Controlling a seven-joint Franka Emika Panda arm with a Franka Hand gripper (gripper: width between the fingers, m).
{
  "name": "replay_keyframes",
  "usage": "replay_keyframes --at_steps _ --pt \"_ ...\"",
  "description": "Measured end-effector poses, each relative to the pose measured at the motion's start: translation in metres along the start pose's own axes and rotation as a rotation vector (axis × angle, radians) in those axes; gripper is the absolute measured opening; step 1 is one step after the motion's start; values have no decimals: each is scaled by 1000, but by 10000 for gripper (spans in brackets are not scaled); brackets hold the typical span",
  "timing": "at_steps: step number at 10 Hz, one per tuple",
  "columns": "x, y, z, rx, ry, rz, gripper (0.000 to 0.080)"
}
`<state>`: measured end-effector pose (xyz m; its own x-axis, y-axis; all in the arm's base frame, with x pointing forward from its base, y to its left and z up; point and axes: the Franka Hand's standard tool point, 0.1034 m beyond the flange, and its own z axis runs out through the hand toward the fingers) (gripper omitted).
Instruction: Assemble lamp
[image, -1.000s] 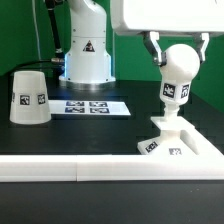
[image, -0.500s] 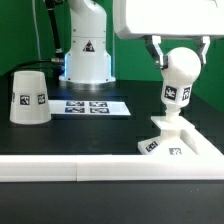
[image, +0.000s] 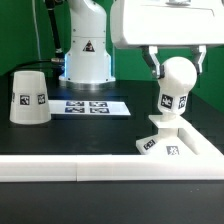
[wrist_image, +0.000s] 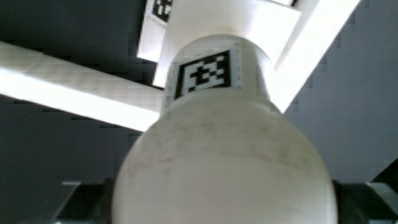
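Observation:
My gripper (image: 177, 64) is shut on the round head of the white bulb (image: 175, 88), which hangs neck-down and slightly tilted. The tagged neck end is at the raised middle of the flat square base (image: 178, 146) at the exterior view's right; I cannot tell whether it touches. In the wrist view the bulb (wrist_image: 222, 150) fills the frame, with my gripper (wrist_image: 222, 208) around its widest part and the dark fingers (wrist_image: 82, 202) at its sides. The tapered shade (image: 28, 97) stands mouth-down at the exterior view's left, far from the gripper.
The marker board (image: 90, 106) lies flat between the shade and the base. A long white rail (image: 70, 170) runs along the table's front edge. The arm's white pedestal (image: 86, 55) stands at the back.
The gripper has come down a little with the bulb still in it, and the bulb has shifted slightly toward the exterior view's left. The base has also shifted slightly left; the shade has not moved.

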<state>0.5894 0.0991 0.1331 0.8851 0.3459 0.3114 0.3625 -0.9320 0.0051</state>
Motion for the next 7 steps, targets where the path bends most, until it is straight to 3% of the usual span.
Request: replay_keyframes --at_steps 7 --pt "-10 -9 -4 -60 208 -15 576"
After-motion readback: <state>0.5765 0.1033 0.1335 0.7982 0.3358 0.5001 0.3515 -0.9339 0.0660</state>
